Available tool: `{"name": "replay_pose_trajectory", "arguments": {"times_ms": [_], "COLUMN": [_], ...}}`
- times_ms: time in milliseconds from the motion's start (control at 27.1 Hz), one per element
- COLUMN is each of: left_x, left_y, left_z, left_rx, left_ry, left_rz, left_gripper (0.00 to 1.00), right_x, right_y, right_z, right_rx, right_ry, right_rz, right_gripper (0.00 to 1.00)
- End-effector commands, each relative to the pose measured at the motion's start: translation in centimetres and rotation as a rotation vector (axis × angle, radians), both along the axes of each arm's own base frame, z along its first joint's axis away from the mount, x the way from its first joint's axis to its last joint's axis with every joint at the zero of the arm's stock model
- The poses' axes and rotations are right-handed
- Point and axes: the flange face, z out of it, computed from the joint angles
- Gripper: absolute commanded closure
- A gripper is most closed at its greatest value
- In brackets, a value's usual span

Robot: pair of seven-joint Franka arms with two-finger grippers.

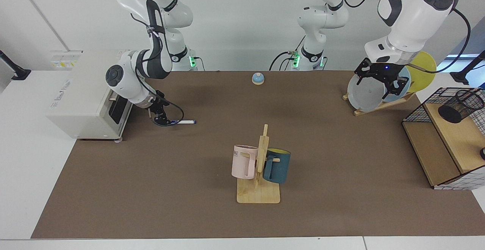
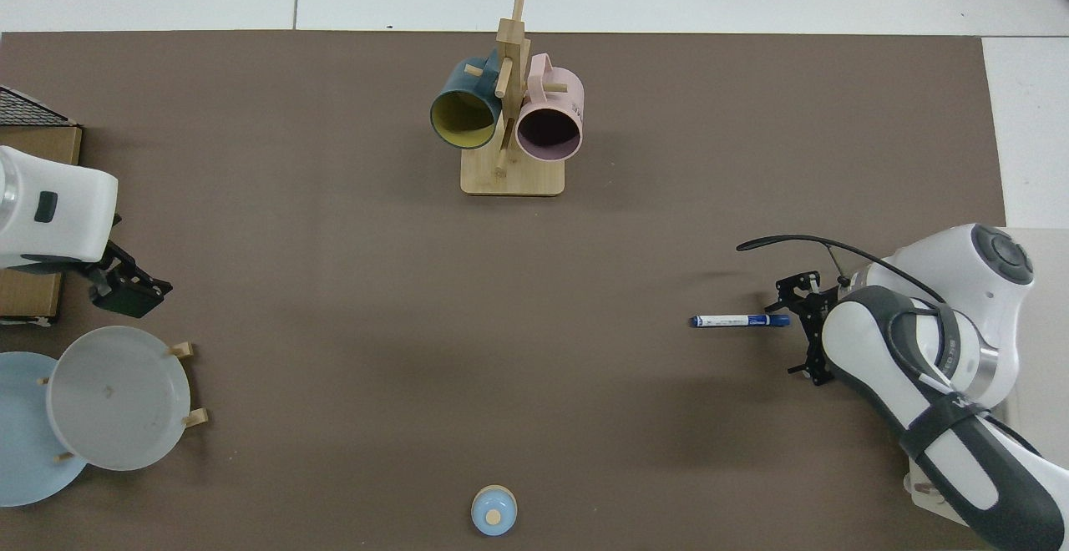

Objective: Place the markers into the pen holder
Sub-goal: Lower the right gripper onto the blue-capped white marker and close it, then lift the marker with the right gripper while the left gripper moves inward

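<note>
On matte brown mat: slim cylindrical marker.

A wooden mug stand sits in the middle of the brown mat, with a pink mug and a dark blue mug on it. Plates lean in a rack. A white toaster oven and a small blue bell sit apart

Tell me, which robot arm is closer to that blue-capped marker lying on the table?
The right. The right gripper is at the marker's capped end; the left gripper waits by the plates, far across the table.
</note>
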Motion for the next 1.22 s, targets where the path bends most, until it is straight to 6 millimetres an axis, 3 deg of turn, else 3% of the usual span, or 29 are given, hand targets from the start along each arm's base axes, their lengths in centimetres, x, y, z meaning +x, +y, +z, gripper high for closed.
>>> {"name": "replay_pose_trajectory", "arguments": {"times_ms": [0, 74, 184, 405, 442, 516, 774, 995, 1179], "left_x": [-0.7, -0.5, -0.4, -0.4, -0.4, -0.4, -0.2, -0.1, 0.2], "left_y": [-0.6, -0.7, -0.8, -1.3, -1.3, -1.3, -1.4, -1.6, -2.2], "left_z": [0.1, 0.2, 0.2, 0.2, 0.2, 0.2, 0.2, 0.2, 0.3], "left_rx": [0.001, 0.0, -0.001, -0.001, -0.001, -0.001, -0.001, -0.025, -0.033], "left_ry": [-0.015, -0.032, -0.041, -0.042, -0.042, -0.042, -0.049, -0.052, -0.07], "left_rz": [-0.096, -0.132, -0.16, -0.172, -0.172, -0.172, -0.186, -0.199, -0.342], "left_gripper": [0.0, 0.0, 0.0, 0.0, 0.0, 0.0, 0.0, 0.0, 0.0], "right_x": [0.0, 0.0, 0.0, 0.1, 0.0, 0.0, 0.1, 1.0, 1.8], "right_y": [-0.1, -0.1, -0.1, -0.5, -0.5, -0.4, -0.1, 0.9, 1.5], "right_z": [-0.3, -0.3, -0.2, -0.2, -0.2, -0.2, 0.2, 2.7, 5.5], "right_rx": [0.025, 0.027, 0.035, 0.046, 0.049, 0.057, 0.078, 0.115, 0.144], "right_ry": [-0.03, -0.031, -0.039, -0.053, -0.054, -0.058, -0.041, -0.004, 0.02], "right_rz": [0.006, 0.006, 0.03, 0.072, 0.079, 0.113, 0.152, 0.197, 0.229], "right_gripper": [0.07, 0.28, 0.45, 0.52, 0.6, 0.98, 1.0, 1.0, 1.0]}}
